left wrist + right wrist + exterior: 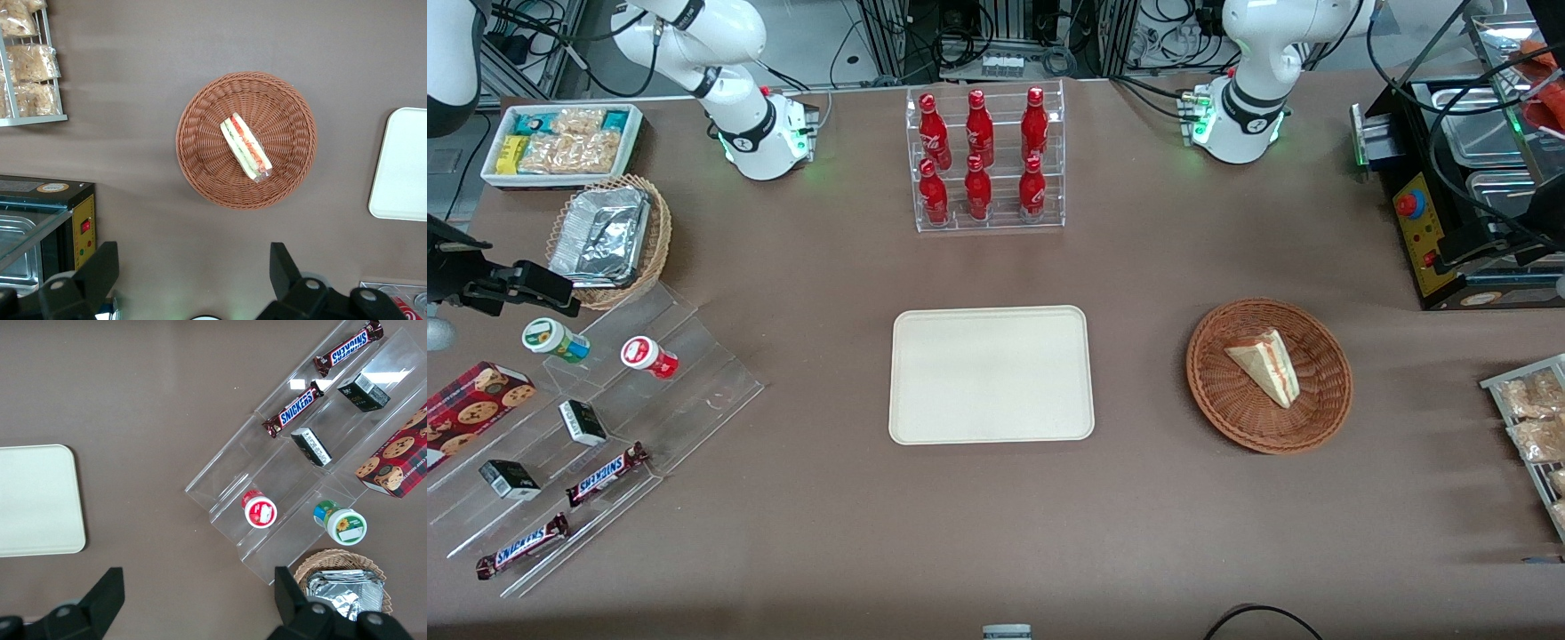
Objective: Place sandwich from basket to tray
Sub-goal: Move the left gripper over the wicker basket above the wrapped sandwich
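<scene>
The tray (991,374) lies bare and well off to the side of the gripper (193,280), toward the parked arm's end of the table. Next comes the basket (1327,402), with the sandwich (1266,366) lying in it on its side. The gripper hangs high above the table, jaws spread wide and holding nothing. From it, the sandwich lies straight ahead and below, its long axis running diagonally across the line between the fingertips (280,257), so the wrist probably needs a turn before descending.
</scene>
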